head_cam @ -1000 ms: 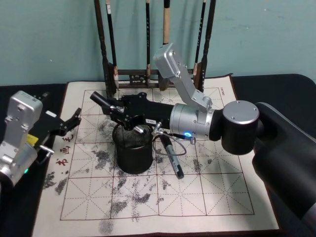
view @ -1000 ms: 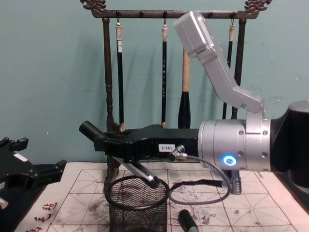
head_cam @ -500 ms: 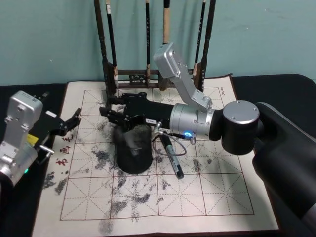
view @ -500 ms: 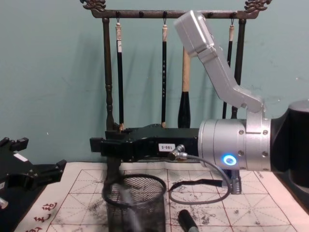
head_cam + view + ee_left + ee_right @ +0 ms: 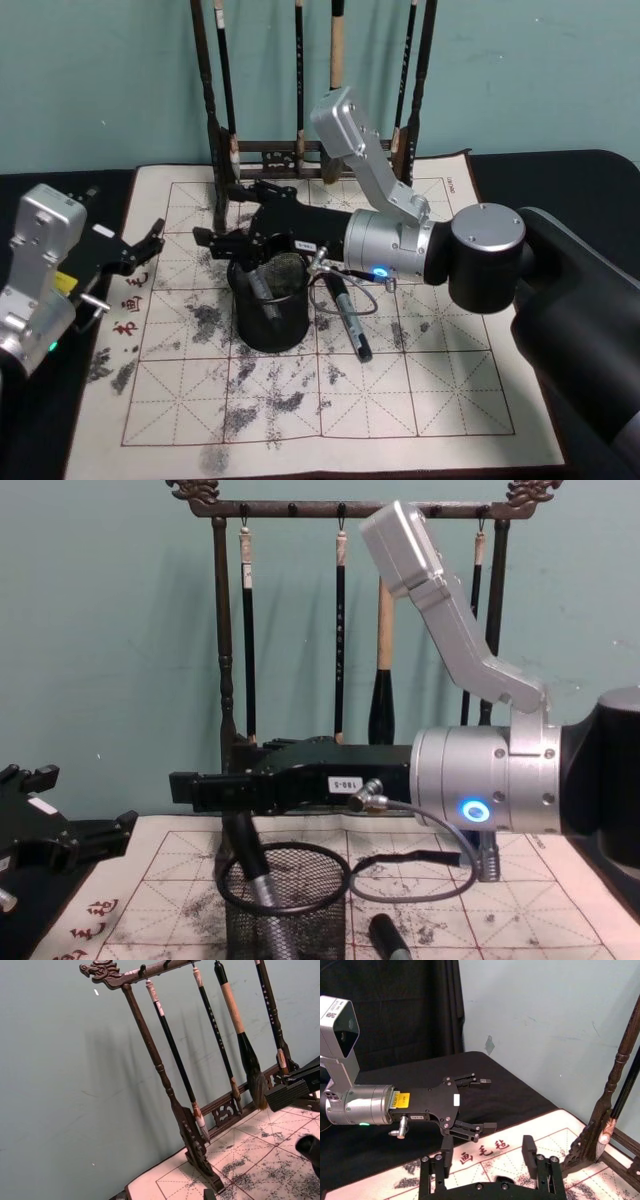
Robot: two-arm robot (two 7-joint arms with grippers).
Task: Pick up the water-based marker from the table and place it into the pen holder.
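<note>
Right gripper [image 5: 218, 212] spread wide over pen holder [image 5: 270, 322], marker [image 5: 248, 860] leaning inside, left gripper [image 5: 485, 1104] parted in right wrist view

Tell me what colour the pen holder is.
The pen holder is black wire mesh, and it shows best in the chest view.

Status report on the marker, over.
Right end effector open above small black wire-mesh pen holder. Grey-and-black marker inside, leaning on rim. Left end effector open, parked left. Second dark marker on mat beside holder.
</note>
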